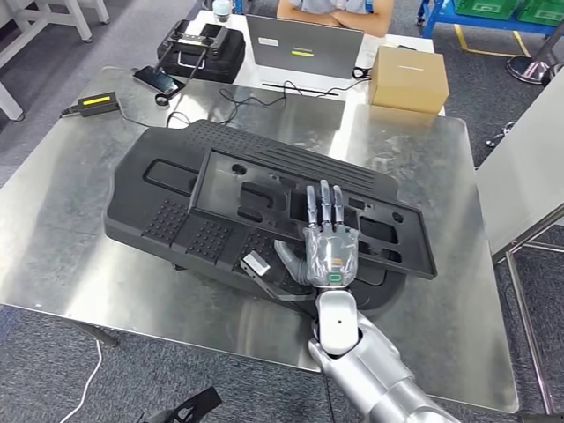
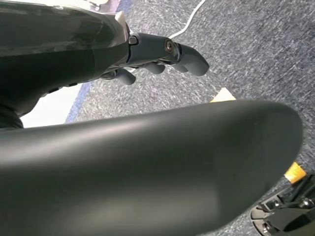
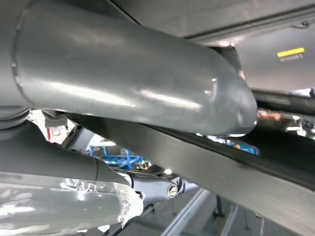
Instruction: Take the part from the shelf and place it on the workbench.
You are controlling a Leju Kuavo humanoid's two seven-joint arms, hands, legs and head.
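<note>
The part (image 1: pixel 219 198) is a long, flat black plastic panel with ribbed patches and cut-outs. It lies slantwise across the steel workbench (image 1: pixel 66 229), its near edge close to the bench's front. My right hand (image 1: pixel 327 242) rests on its right half, fingers stretched straight and slightly apart, thumb out to the side. In the right wrist view a black strip of the part (image 3: pixel 230 172) runs between the thumb (image 3: pixel 130 78) and the fingers (image 3: pixel 159 189). My left hand (image 2: pixel 152 54) hangs over grey carpet with its fingers loosely bent and nothing in it.
A laptop (image 1: pixel 305 46), a cardboard box (image 1: pixel 407 77), a black case (image 1: pixel 203 48), a phone (image 1: pixel 158 81) and cables sit at the bench's far side. A person's folded arms (image 1: pixel 339 13) show behind the laptop. A white panel on a frame (image 1: pixel 522 176) stands right of the bench.
</note>
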